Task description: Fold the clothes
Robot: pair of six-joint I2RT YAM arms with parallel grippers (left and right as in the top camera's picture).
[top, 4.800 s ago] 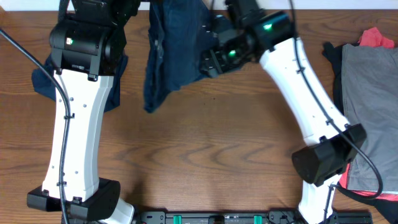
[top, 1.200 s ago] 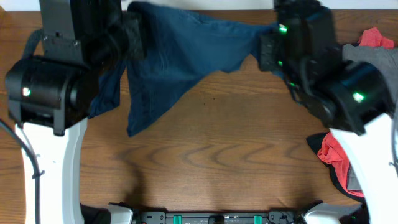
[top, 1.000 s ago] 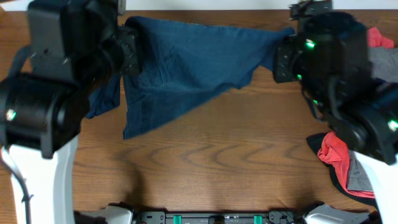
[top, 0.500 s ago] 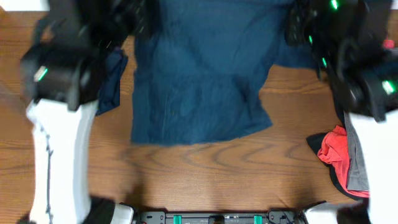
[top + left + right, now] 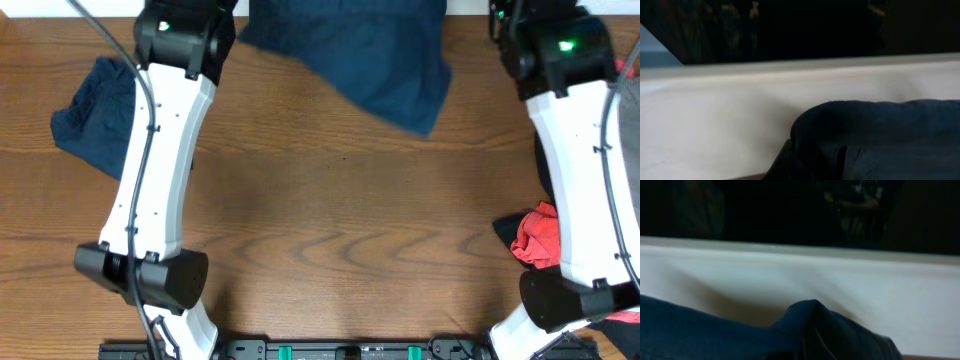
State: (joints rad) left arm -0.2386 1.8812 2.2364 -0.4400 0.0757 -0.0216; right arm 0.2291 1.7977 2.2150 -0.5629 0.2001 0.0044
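sagging navy cloth [image 5: 370, 60], softly creased; wood-grained table [image 5: 330, 230] below

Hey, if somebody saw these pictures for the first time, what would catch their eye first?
A big dark navy blue fabric garment hangs spread at the far middle of the wooden table, between the ends of the white left arm and the white right arm. A crumpled navy blue piece lies at the table's left side, and a bright red cloth shows by the right arm near its base.
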